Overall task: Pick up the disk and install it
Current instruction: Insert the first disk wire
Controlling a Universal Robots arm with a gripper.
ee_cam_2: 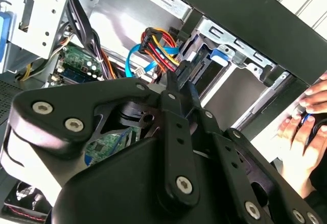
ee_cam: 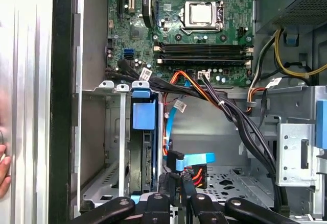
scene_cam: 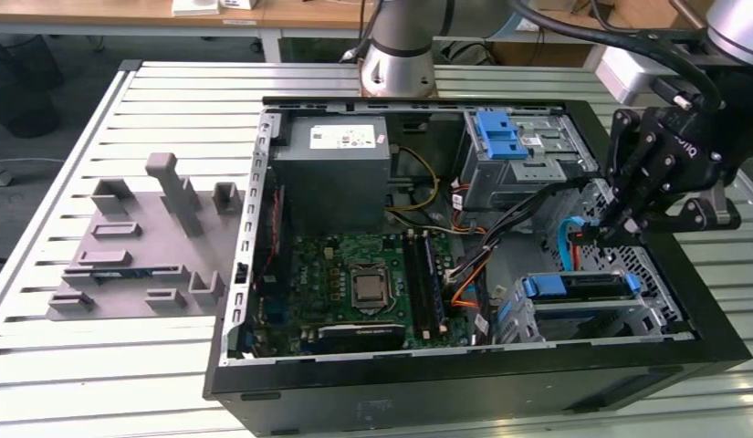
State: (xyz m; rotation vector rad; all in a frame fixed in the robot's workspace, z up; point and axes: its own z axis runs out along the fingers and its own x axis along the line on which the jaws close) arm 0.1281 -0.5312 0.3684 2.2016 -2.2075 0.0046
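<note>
The open computer case [scene_cam: 474, 228] lies on its side on a slatted metal surface [scene_cam: 132, 365], and everything else is placed from it. The disk [scene_cam: 580, 286] sits inside the case, slotted edge-up in the metal drive cage [scene_cam: 595, 310] at the corner nearest the exterior view's right, its blue rail and pull tab showing; in the first wrist view the disk [ee_cam: 141, 147] stands in the cage beside the case's black wall. The pincer [scene_cam: 613, 228] hangs just above that cage, over the blue and orange cables [ee_cam: 191, 160], its fingers [ee_cam_2: 176, 81] closed on the black connector at the end of those cables, clear of the disk. Deeper in the case lie the green circuit board [scene_cam: 364, 283] and the grey power supply [scene_cam: 331, 173]. A grey moulded tray [scene_cam: 139, 246] rests on the surface outside the case. A person's hand [ee_cam_2: 306, 127] rests outside the case's black wall.
</note>
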